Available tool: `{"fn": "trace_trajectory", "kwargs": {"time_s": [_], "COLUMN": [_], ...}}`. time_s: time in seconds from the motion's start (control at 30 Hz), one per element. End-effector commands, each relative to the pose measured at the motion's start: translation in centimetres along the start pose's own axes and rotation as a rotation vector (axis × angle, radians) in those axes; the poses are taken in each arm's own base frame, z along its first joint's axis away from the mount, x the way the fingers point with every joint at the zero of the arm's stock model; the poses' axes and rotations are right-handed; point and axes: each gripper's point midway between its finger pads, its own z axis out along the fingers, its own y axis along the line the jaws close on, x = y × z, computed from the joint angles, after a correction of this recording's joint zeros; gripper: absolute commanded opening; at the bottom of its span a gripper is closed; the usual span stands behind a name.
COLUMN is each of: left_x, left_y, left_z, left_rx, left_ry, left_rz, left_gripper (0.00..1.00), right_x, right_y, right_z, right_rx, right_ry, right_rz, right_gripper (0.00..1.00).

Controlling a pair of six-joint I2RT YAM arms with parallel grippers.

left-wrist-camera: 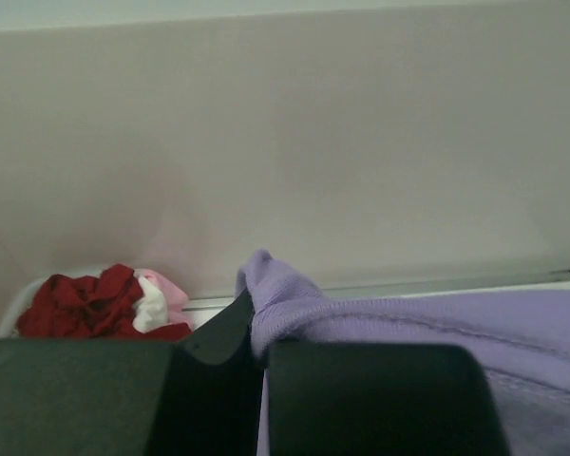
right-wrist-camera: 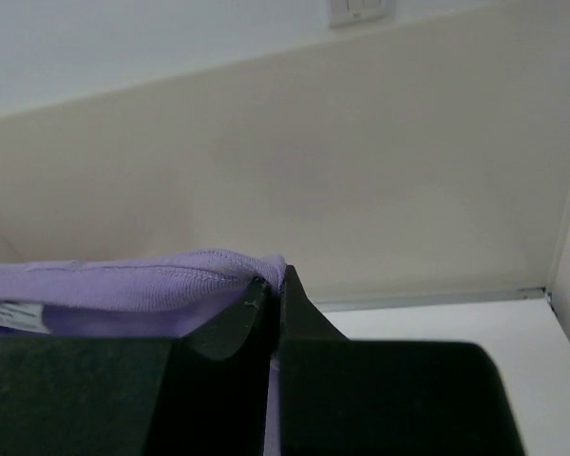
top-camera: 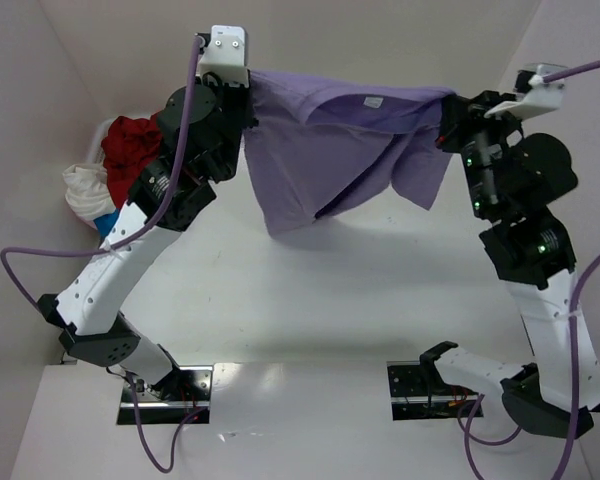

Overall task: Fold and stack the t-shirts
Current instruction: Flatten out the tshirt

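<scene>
The lavender-purple t-shirt hangs in the air, stretched between both grippers above the far half of the table. My left gripper is shut on its left shoulder; in the left wrist view the cloth bulges out between the shut fingers. My right gripper is shut on the right shoulder; the cloth by the collar is pinched between its fingers. The red t-shirt, the white t-shirt and the pale pink one lie crumpled in a heap at far left.
White walls enclose the table at the back and both sides. The heap of shirts sits in the far left corner by the left arm's wrist. The white tabletop lies beneath the hanging shirt.
</scene>
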Motion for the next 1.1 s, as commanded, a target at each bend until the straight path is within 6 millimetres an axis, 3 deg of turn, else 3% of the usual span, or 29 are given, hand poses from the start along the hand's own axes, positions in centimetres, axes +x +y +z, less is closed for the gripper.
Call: {"fn": "trace_trajectory", "kwargs": {"time_s": [0.0, 0.1, 0.17, 0.27, 0.3, 0.37, 0.4, 0.53, 0.57, 0.6, 0.73, 0.83, 0.9, 0.93, 1.03, 1.07], "left_x": [-3.7, -6.2, -7.4, -8.5, -8.8, -8.1, -8.1, -8.5, -8.7, -9.3, -10.9, -11.4, -9.7, -8.0, -3.5, -0.5], "left_y": [3.1, 4.5, 5.6, 6.9, 7.2, 7.7, 8.4, 11.3, 11.9, 12.6, 13.7, 12.5, 10.0, 8.1, 4.4, 1.5], "left_z": [-0.6, -1.4, -1.7, -2.3, -2.6, -2.8, -3.0, -4.0, -4.4, -5.0, -5.6, -4.3, -1.8, 0.5, 4.7, 7.2], "left_rx": [-0.119, -0.15, -0.176, -0.199, -0.2, -0.229, -0.241, -0.312, -0.325, -0.342, -0.377, -0.359, -0.328, -0.303, -0.238, -0.182], "left_ry": [-0.076, -0.125, -0.149, -0.169, -0.176, -0.154, -0.155, -0.17, -0.169, -0.182, -0.209, -0.226, -0.194, -0.163, -0.086, -0.042], "left_rz": [-0.003, -0.035, -0.05, -0.062, -0.069, -0.051, -0.05, -0.063, -0.047, -0.052, -0.027, -0.025, -0.01, 0.02, 0.008, 0.024], "left_gripper": [0.0, 0.0, 0.0, 0.0, 0.0, 0.0, 0.0, 0.0, 0.0, 0.0, 0.0, 0.0, 0.0, 0.0, 0.0, 0.0], "right_x": [-3.4, -5.1, -4.6, -1.7, 0.9, 3.4, 5.7, 9.4, 9.7, 10.1, 6.1, 2.5, 4.1, 5.2, 13.3, 17.7], "right_y": [-0.3, 0.9, 1.7, 2.9, 2.8, 2.7, 3.0, 6.6, 9.1, 10.1, 13.4, 12.6, 11.4, 10.1, 7.8, 6.7], "right_z": [-1.5, -2.7, -3.0, -3.0, -2.4, -2.1, -2.0, -2.8, -4.1, -4.6, -7.5, -9.5, -9.6, -8.8, -8.6, -9.1], "right_rx": [-0.008, -0.094, -0.144, -0.235, -0.229, -0.219, -0.236, -0.426, -0.574, -0.631, -0.848, -0.848, -0.786, -0.699, -0.563, -0.513], "right_ry": [-0.066, -0.098, -0.071, -0.014, 0.04, 0.102, 0.16, 0.268, 0.298, 0.323, 0.29, 0.187, 0.215, 0.231, 0.452, 0.555], "right_rz": [-0.001, 0.022, 0.011, -0.056, -0.072, -0.054, -0.055, 0.042, 0.067, 0.083, 0.195, 0.193, 0.176, 0.166, 0.159, 0.165], "right_gripper": [0.0, 0.0, 0.0, 0.0, 0.0, 0.0, 0.0, 0.0, 0.0, 0.0, 0.0, 0.0, 0.0, 0.0, 0.0, 0.0]}}
